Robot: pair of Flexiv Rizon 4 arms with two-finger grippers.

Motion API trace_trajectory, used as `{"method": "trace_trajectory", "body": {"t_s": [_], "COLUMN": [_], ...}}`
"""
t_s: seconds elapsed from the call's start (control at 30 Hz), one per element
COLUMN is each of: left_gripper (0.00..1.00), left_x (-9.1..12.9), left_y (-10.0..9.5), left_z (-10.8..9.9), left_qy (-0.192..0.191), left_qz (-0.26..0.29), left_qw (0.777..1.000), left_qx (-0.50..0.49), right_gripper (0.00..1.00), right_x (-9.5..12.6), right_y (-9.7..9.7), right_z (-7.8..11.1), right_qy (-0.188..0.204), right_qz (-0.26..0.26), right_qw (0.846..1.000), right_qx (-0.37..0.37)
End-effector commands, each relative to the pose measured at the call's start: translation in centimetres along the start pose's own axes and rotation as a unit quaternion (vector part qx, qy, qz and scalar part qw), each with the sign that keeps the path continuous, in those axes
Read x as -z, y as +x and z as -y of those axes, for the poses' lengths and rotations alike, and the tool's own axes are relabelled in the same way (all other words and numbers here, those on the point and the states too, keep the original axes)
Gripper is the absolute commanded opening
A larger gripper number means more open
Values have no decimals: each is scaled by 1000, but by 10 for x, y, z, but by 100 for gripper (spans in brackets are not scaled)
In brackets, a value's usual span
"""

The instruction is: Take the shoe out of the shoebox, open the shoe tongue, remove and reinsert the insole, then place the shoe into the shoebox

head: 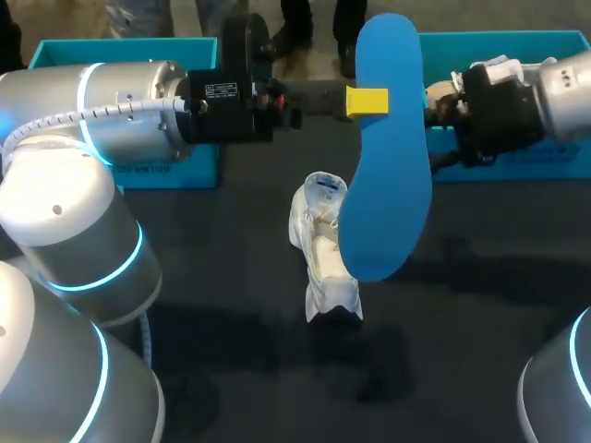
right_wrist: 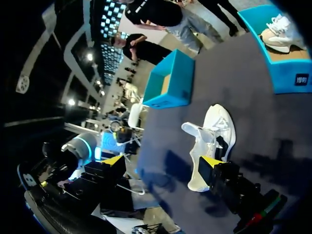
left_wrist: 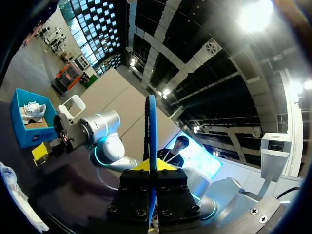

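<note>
A blue insole [head: 388,166] hangs upright above the table's middle, with my left gripper [head: 367,100] shut on its upper part. In the left wrist view the insole [left_wrist: 151,126] stands edge-on between the yellow tips of that gripper [left_wrist: 151,165]. Partly hidden behind the insole, the white shoe [head: 323,249] lies on the dark table. My right gripper [head: 441,103] is just right of the insole, open and empty. In the right wrist view the right gripper [right_wrist: 162,162] stands wide open above the shoe [right_wrist: 209,136].
A teal shoebox [head: 175,171] stands at the back left. A second teal box [head: 554,166] at the back right holds another white shoe [right_wrist: 280,31]. My left arm's large links fill the left side.
</note>
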State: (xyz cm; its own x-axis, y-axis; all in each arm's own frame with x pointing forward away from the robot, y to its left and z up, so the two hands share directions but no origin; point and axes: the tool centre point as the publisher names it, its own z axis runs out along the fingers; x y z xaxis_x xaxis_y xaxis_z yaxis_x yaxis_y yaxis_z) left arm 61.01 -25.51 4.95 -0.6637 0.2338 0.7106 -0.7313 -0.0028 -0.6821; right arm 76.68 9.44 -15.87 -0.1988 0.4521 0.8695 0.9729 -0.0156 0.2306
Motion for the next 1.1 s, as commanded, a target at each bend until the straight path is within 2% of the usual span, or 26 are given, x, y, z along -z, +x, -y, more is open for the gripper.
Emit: {"method": "trace_trajectory", "body": {"t_s": [0.03,0.37,1.03,1.1], "left_gripper": [0,0,0,0], "left_x": [-1,-1,1,7], "left_y": [0,0,0,-2], "left_z": [-1,-1,-2,-7], "left_qy": [1,1,5,-14], "left_qz": [1,1,-7,-4], "left_qw": [1000,1000,1000,999], "left_qx": [0,0,-8,-51], "right_gripper": [100,100,100,100], "right_x": [4,17,17,17], "right_y": [-2,17,17,17], "right_z": [0,-11,-11,-11], "right_qy": [-8,-35,-35,-35], "right_qz": [-55,-105,-105,-105], "right_qw": [998,993,993,993], "right_qx": [-12,-30,-30,-30]}}
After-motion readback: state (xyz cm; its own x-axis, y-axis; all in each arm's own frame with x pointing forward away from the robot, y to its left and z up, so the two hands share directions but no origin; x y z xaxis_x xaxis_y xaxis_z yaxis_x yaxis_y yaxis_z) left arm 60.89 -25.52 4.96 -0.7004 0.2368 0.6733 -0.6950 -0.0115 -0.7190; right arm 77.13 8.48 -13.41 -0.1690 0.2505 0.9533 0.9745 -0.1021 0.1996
